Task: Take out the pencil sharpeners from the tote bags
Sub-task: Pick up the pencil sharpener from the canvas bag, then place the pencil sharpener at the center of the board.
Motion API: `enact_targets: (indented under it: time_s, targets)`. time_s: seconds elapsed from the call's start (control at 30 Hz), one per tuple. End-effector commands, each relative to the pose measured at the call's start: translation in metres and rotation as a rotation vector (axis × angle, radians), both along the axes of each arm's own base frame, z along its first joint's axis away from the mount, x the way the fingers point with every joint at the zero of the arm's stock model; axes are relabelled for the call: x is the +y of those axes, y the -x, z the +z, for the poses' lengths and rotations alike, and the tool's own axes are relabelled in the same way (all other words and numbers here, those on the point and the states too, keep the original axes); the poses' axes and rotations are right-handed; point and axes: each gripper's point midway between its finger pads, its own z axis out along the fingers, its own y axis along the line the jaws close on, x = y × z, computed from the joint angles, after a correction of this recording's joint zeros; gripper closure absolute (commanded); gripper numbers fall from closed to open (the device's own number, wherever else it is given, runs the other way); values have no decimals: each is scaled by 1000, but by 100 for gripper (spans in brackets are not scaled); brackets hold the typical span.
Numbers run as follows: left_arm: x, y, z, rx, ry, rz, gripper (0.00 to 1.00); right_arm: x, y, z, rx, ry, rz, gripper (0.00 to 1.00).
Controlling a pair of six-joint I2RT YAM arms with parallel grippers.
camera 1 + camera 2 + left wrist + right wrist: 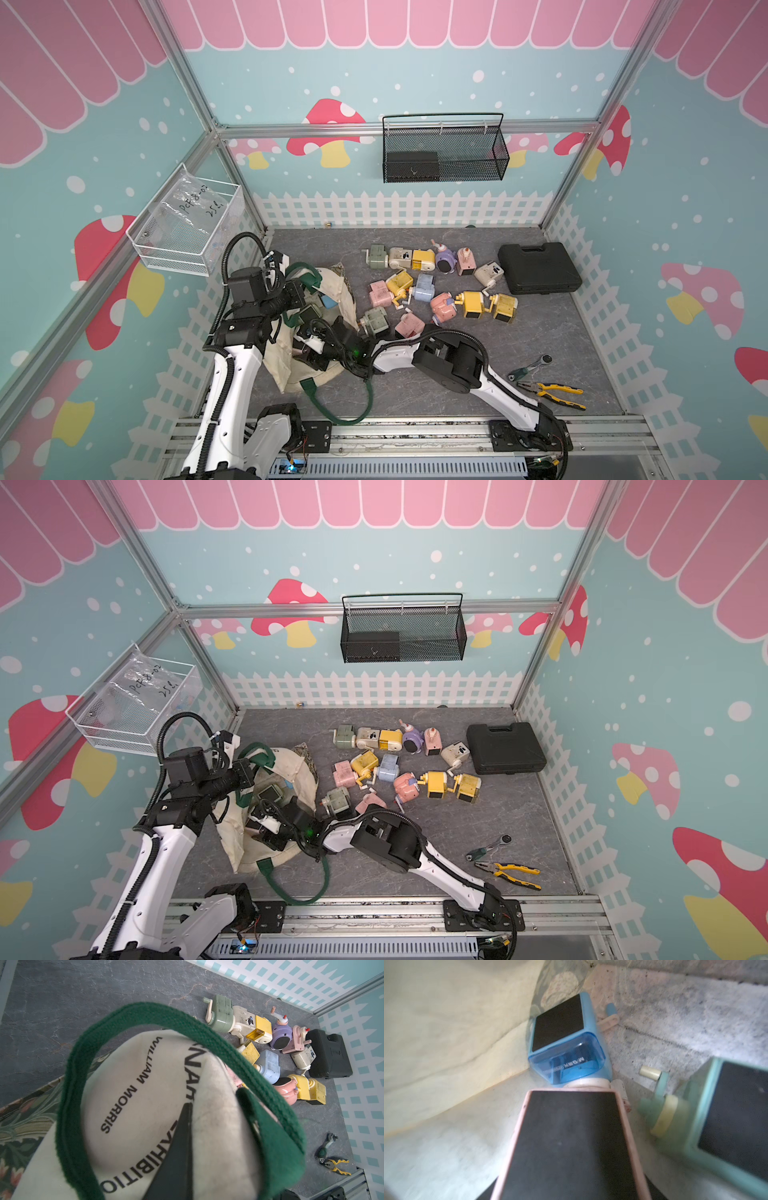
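Sharpener (571,1142), pink, held in right tool (307,338), in bag (275,359)

The tote bag (135,1105) is seen as matt canvas, its green strap (128,1016) coarsely woven. The pencil sharpeners (471,305) are moulded in smooth plastic; the case (539,268) at two o'clock, in matt black plastic.

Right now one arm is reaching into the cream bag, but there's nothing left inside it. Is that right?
Not quite. One arm does reach into the cream bag, but it is not empty: the right wrist view shows a blue sharpener, a pink sharpener and a green sharpener inside.
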Motion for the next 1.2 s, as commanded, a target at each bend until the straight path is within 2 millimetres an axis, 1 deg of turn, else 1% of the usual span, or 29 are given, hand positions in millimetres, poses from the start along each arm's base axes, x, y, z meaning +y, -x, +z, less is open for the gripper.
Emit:
enact_targets:
  time_s: [0.0, 0.23, 0.5, 0.67, 0.8, 0.83, 0.9, 1.0, 1.07, 1.17]
  targets:
    - [1, 0, 10, -48, 2, 14, 100, -1, 11, 49, 8, -93, 35, 55]
    - [7, 3, 8, -48, 0, 49, 100, -21, 34, 69, 45, -93, 61, 56]
    - [8, 4, 7, -46, 10, 54, 100, -47, 64, 94, 120, -92, 126, 57]
    - [8, 4, 7, -46, 11, 55, 100, -66, 84, 121, 146, -103, 194, 57]
    - [9, 4, 7, -48, 17, 55, 100, -82, 95, 128, 170, -80, 224, 57]
    - [9, 3, 8, -49, 19, 56, 100, -88, 98, 137, 164, -86, 226, 57]
    - [10, 4, 8, -49, 22, 57, 100, -98, 100, 143, 151, -79, 221, 57]
    - [10, 4, 8, -50, 24, 57, 100, -113, 97, 158, 112, -62, 187, 57]
    - [10, 4, 7, -48, 27, 59, 100, -125, 93, 171, 91, -67, 159, 56]
    - [11, 5, 9, -53, 24, 65, 100, -147, 80, 181, 93, -69, 114, 56]
